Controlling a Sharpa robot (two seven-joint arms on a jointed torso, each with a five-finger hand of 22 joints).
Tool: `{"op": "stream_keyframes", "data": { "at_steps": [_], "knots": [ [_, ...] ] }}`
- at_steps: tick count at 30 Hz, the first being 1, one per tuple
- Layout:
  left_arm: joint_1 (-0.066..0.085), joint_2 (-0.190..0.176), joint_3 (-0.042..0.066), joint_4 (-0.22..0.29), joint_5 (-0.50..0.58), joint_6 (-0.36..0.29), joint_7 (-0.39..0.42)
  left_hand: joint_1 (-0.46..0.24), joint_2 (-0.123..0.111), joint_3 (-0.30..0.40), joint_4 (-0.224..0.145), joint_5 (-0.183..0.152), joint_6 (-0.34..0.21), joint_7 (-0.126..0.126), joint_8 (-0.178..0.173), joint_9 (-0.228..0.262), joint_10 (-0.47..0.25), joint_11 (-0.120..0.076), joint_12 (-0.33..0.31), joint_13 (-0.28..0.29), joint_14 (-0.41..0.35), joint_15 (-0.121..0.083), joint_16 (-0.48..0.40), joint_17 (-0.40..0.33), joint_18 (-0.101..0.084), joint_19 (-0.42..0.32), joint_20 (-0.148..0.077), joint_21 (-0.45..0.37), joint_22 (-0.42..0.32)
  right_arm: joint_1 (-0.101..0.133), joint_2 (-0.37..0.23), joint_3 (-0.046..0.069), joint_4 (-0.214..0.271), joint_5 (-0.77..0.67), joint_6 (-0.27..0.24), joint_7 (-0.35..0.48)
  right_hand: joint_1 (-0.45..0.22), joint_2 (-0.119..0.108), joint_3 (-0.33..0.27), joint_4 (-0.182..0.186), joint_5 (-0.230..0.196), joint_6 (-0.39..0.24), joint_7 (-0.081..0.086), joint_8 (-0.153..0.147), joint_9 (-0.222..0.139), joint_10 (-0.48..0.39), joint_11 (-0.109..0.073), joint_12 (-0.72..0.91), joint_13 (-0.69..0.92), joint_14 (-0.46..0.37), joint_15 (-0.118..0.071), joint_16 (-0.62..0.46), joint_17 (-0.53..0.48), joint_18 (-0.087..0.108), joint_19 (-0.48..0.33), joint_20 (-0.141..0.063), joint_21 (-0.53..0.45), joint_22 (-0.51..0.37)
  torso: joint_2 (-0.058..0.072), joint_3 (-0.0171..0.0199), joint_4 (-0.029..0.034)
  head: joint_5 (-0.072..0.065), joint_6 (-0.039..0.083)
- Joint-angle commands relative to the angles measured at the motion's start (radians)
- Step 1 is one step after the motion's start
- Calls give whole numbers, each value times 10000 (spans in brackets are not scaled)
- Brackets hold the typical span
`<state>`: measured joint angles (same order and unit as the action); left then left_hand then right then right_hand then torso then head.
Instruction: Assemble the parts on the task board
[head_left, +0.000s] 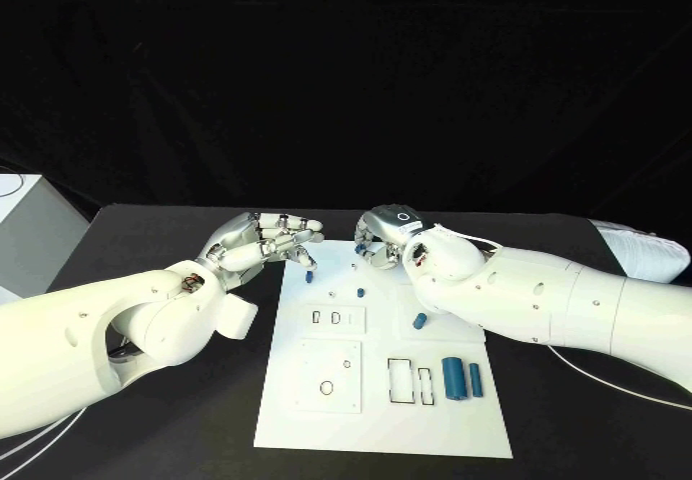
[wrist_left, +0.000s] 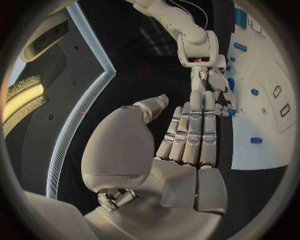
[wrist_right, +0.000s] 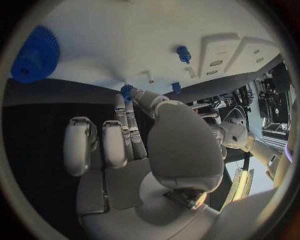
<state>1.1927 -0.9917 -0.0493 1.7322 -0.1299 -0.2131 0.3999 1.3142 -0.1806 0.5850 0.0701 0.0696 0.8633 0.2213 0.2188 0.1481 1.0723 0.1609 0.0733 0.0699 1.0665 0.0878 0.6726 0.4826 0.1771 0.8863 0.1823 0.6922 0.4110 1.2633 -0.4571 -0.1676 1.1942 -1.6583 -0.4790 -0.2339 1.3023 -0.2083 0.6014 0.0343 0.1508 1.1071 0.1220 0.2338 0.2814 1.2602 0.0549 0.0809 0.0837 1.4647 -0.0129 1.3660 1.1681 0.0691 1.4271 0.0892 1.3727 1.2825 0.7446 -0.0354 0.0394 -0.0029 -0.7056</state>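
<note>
We see the white task board (head_left: 382, 410) lying in the middle of the black table (head_left: 159, 240), with both hands at its far end. The left hand (head_left: 267, 240) sits at the board's far left corner, its fingers (wrist_left: 194, 130) stretched out straight and close together, their tips near a small blue peg (head_left: 309, 275); we cannot tell whether they touch it. The right hand (head_left: 387, 238) hovers over the far edge of the board. In the right wrist view its thumb and a finger pinch a small blue toothed part (wrist_right: 127, 92), while the other fingers (wrist_right: 115, 142) curl in.

On the board, a second small blue peg (head_left: 361, 293) stands near the middle of the far half, and an oblong blue piece (head_left: 420, 320) lies just beside the right forearm. Two blue cylinders (head_left: 462, 378) lie side by side near the right edge, next to rectangular recesses (head_left: 411, 381). In the right wrist view a large blue gear (wrist_right: 35, 55) lies on the board.
</note>
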Motion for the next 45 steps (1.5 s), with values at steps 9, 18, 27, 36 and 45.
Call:
{"op": "stream_keyframes", "data": {
  "at_steps": [9,18,27,36,45],
  "knots": [
    [28,35,8,24,-12,263,50,-10,82,1,-56,-54,-20,119,11,-15,-28,17,-38,12,-88,-7,33,14,20,-44,-4,38,11,-12,168,-17,-250,45,164,178,-94,24,71,15,1,-96,8,67,19,-28,84,-41,12,310,-24,32,-35,-64,9,-8,-2,-36,26,-17,17,31,-35],
    [30,34,9,27,-12,278,41,-2,85,4,-71,-56,-27,123,12,-17,-36,21,-38,12,-102,-5,48,12,21,-70,0,75,36,-26,230,-36,-361,123,305,293,-158,-29,82,34,-33,-216,47,48,50,-103,121,-112,1,290,3,16,-83,-43,-48,14,-75,-124,19,-15,-12,89,-76],
    [31,31,9,19,-11,276,18,-2,90,6,-72,-57,-33,125,10,-19,-43,23,-40,12,-108,-2,52,11,21,-79,2,87,44,-29,218,-45,-444,323,351,536,-327,-395,35,79,-159,-1334,477,-515,-31,-1432,525,-194,-171,-119,334,-736,-1400,352,-1095,313,-1583,-2004,2,-7,-21,117,-80],
    [31,12,9,8,-9,277,14,-2,90,6,-72,-57,-33,125,10,-19,-43,23,-40,12,-108,-2,52,11,21,-79,2,87,44,-28,-50,-47,-134,387,227,555,363,-28,-2180,380,-319,-2047,413,-1076,-87,-2740,618,48,-176,-737,418,-1879,-3163,716,-1970,407,-3547,-4002,5,9,-36,137,-70],
    [30,-25,8,-16,3,289,27,-2,90,6,-72,-57,-33,125,10,-19,-43,23,-40,12,-108,-2,52,11,21,-79,2,87,44,51,-1369,-11,1220,1123,-387,505,726,117,-2634,683,-242,-1914,477,-1097,-57,-2291,531,534,-108,-585,358,-1732,-3017,670,-1694,334,-3461,-3772,-37,19,-124,85,7]
  ]
}}
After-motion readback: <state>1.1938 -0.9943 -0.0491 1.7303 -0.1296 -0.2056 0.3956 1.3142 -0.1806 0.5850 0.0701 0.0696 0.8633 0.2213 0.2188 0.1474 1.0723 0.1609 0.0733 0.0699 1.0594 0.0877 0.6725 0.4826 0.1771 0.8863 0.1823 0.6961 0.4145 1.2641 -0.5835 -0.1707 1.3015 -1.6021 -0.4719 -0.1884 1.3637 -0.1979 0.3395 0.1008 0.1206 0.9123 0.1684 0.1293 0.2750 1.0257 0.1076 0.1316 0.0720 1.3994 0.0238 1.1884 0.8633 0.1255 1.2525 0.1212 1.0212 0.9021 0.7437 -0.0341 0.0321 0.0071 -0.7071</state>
